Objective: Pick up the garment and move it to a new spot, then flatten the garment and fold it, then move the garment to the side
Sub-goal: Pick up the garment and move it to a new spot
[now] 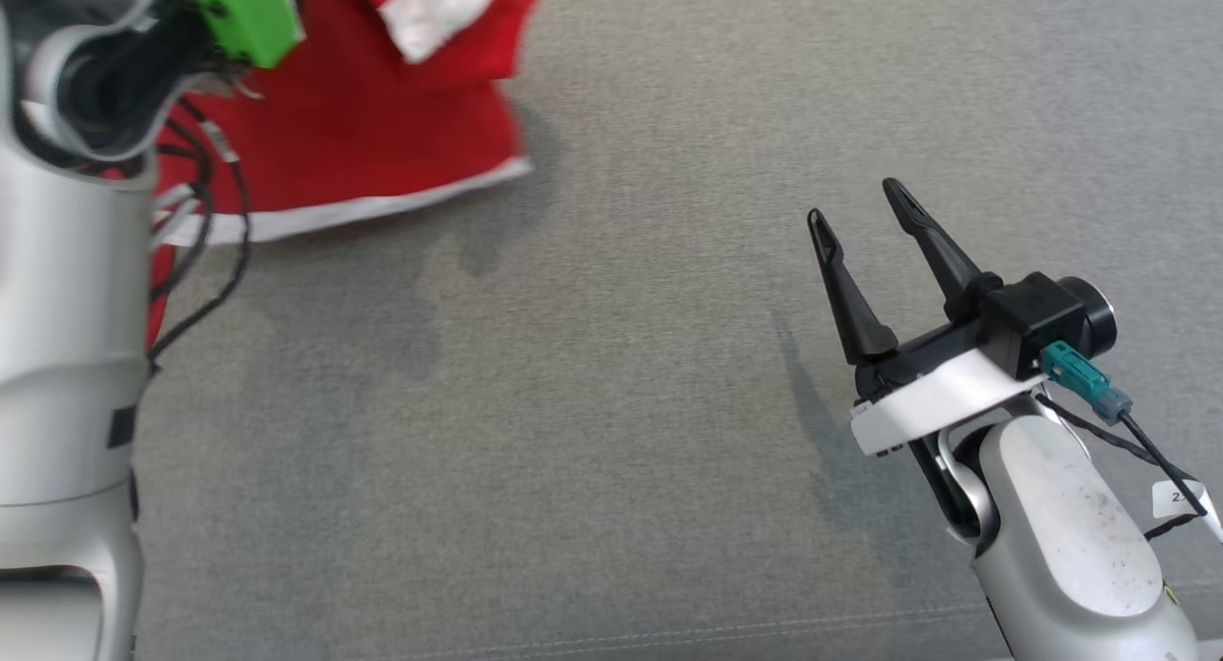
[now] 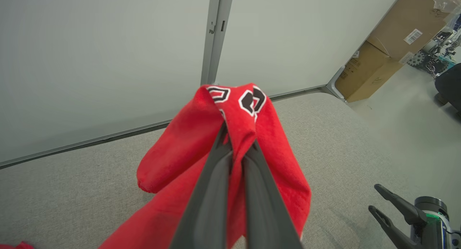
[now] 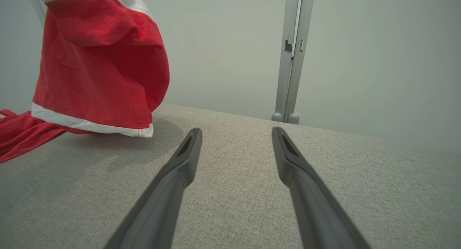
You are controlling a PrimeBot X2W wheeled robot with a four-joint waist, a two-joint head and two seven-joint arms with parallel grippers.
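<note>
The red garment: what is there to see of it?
The red garment looks like soft knit cloth with white bands along its edges and a black-and-white print near the pinched part. The left gripper is shut on a bunched fold and holds it up. It hangs crumpled, and its lower end is clear of the grey fabric surface.

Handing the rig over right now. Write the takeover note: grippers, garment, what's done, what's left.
Grippers: the left gripper is shut on the red garment, holding it raised; the right gripper is open and holds nothing, over the grey surface.
Garment: hangs from the left gripper; its lower end is clear of the surface.
Done: garment picked up.
Left: set it at a new spot, flatten, fold, move aside.
</note>
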